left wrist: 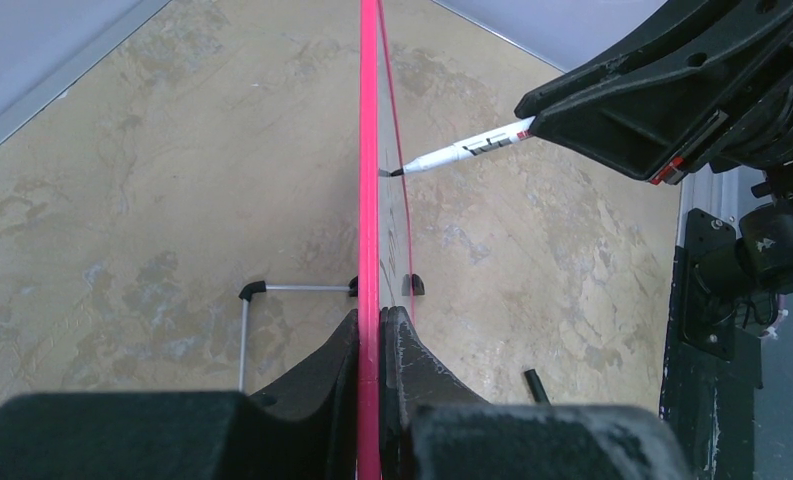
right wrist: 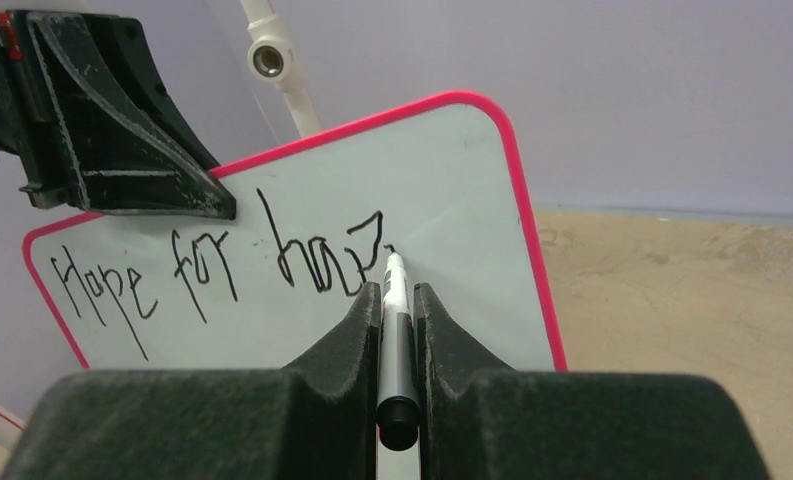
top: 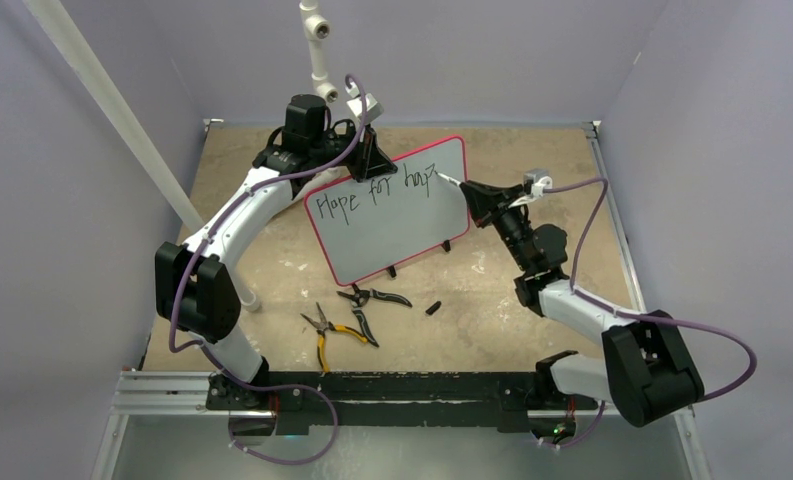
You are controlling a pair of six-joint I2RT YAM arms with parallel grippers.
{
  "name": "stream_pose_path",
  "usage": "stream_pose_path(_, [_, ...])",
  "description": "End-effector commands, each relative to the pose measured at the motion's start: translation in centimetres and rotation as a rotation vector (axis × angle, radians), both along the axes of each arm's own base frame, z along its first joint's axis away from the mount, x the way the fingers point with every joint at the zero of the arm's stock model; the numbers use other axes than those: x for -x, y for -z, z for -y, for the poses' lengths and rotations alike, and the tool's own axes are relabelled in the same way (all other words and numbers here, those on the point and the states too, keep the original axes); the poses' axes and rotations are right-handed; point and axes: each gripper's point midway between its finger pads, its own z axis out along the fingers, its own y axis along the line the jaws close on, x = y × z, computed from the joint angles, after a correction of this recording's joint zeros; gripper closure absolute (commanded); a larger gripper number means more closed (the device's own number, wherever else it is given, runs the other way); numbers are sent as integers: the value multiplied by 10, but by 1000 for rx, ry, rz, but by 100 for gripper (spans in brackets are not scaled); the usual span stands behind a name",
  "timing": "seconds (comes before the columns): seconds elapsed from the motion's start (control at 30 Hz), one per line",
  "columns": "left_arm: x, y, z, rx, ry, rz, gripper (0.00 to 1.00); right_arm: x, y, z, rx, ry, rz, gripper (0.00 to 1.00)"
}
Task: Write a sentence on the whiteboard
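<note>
We see one tan, mottled table point(top: 512, 300) with a rough, patchy surface, and two white-and-black arms reaching over it. One whiteboard point(top: 392, 225), a rectangular white panel with rounded corners, a thin red-pink frame and small black feet, stands upright and slightly tilted near the middle of the table, between the two arms.

The left gripper point(left wrist: 381, 325) has its two worn black fingers pinched onto the board's top edge, near its middle. The right gripper point(right wrist: 397, 300) is clamped on one marker point(right wrist: 394, 280), a slim white barrel with a black rear end, whose tip touches the board's writing face.

Two pairs of pliers lie touching in front of the board: one black-handled pair point(top: 372, 297) and one yellow-handled pair point(top: 327, 335). One small black cylindrical cap point(top: 433, 307) lies just to their right.

The sentence point(right wrist: 222, 260) is thin black handwriting in one line across the top of the board, reading "Hope for hap", with the last letter at the marker's tip.
</note>
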Motion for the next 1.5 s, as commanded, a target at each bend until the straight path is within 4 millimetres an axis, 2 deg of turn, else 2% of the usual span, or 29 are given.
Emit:
stream_pose_path(0.0, [15, 22, 7, -22, 58, -48, 100, 5, 11, 9, 8, 31, -24, 100])
stream_pose_path(0.17, [16, 22, 7, -21, 59, -49, 100, 7, 31, 9, 22, 25, -77, 100])
stream_pose_path(0.27, [16, 21, 7, -20, 59, -48, 100, 8, 34, 9, 25, 25, -83, 100])
stream_pose_path(0.4, [16, 21, 7, -20, 59, -47, 100, 9, 19, 10, 20, 30, -50, 100])
stream_pose_path(0.63, [16, 20, 7, -19, 61, -46, 100, 6, -17, 9, -1, 31, 30, 100])
stream_pose_path(0.8, [16, 20, 7, -19, 61, -45, 100, 2, -31, 6, -11, 24, 62, 100])
stream_pose_path(1.17, [16, 21, 7, -20, 59, -46, 100, -10, -32, 1, -15, 15, 68, 100])
stream_pose_path(1.47, [16, 22, 7, -21, 58, -46, 100, -11, -27, 17, -41, 103, 40, 100])
